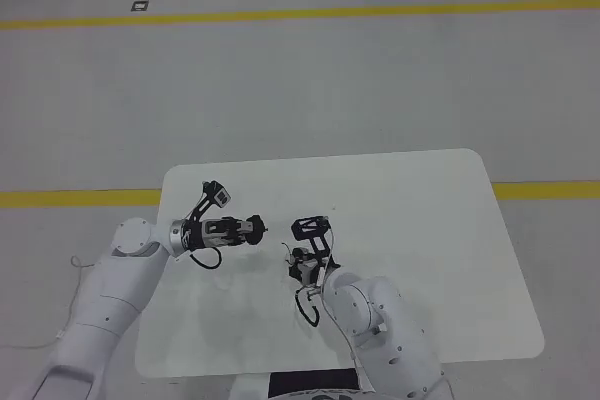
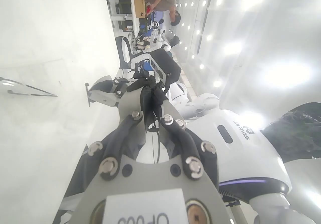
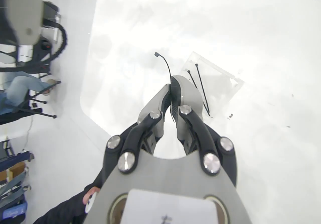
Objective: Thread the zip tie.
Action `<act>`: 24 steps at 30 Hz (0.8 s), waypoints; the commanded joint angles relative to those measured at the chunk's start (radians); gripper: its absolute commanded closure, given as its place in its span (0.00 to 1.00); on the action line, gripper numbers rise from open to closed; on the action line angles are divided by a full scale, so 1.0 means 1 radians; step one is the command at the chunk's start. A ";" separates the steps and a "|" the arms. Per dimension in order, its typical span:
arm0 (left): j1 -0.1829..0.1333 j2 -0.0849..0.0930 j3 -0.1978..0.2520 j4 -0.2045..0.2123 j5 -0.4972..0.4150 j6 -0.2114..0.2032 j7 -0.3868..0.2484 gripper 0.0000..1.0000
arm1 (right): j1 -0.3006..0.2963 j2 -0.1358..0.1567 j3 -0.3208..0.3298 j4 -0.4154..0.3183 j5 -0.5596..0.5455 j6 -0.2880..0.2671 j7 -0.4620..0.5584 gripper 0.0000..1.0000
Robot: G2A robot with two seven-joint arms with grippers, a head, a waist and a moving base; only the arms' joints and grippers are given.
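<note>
My right gripper [image 3: 171,84] is shut on a black zip tie [image 3: 166,65]. Its strap curves out past the fingertips to the square head, and the tail sticks back between the fingers. In the top view this gripper [image 1: 295,262] hangs over the table's middle, a short way from my left gripper [image 1: 260,227]. The left gripper [image 2: 148,85] has its fingers pressed together, and I see nothing between them. From the left wrist, the held zip tie [image 2: 87,95] stands as a thin dark line in front of the right gripper's fingers [image 2: 102,95].
A clear flat tray [image 3: 220,76] lies on the white table beyond the right gripper, with two spare black zip ties [image 3: 200,84] in it. The same tray [image 2: 50,71] is in the left wrist view. The table's rounded corner [image 3: 85,107] is close by.
</note>
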State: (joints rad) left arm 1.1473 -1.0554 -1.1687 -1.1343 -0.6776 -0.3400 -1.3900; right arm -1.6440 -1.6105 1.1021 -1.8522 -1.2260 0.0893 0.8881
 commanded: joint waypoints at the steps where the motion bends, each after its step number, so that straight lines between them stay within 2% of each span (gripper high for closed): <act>1: 0.000 0.000 0.000 0.000 0.000 0.000 0.000 1.00 | -0.014 0.005 0.018 -0.011 0.053 -0.034 -0.021 1.00; 3: 0.000 0.000 0.000 0.000 0.000 0.000 0.000 1.00 | -0.016 0.011 0.030 -0.011 0.080 -0.069 -0.014 1.00; 10: 0.000 0.000 0.000 0.000 0.000 0.000 0.000 1.00 | -0.016 0.011 0.030 -0.011 0.080 -0.069 -0.014 1.00; 13: 0.000 0.000 0.000 0.000 0.000 0.000 0.000 1.00 | -0.028 0.012 0.041 0.003 0.140 -0.065 -0.098 1.00; 16: 0.000 0.000 0.000 0.000 0.000 0.000 0.000 1.00 | -0.053 0.015 0.070 -0.030 0.215 -0.065 -0.178 1.00; 20: 0.000 0.000 0.000 0.000 0.000 0.000 0.000 1.00 | -0.102 0.025 0.109 -0.069 0.322 -0.128 -0.273 1.00; 24: 0.000 0.000 0.000 0.000 0.000 0.000 0.000 1.00 | -0.135 0.032 0.130 -0.072 0.435 -0.201 -0.352 1.00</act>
State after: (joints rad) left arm 1.1473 -1.0554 -1.1687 -1.1343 -0.6776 -0.3400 -1.3900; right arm -1.7732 -1.5808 1.2277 -1.9262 -0.8207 -0.0916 0.5551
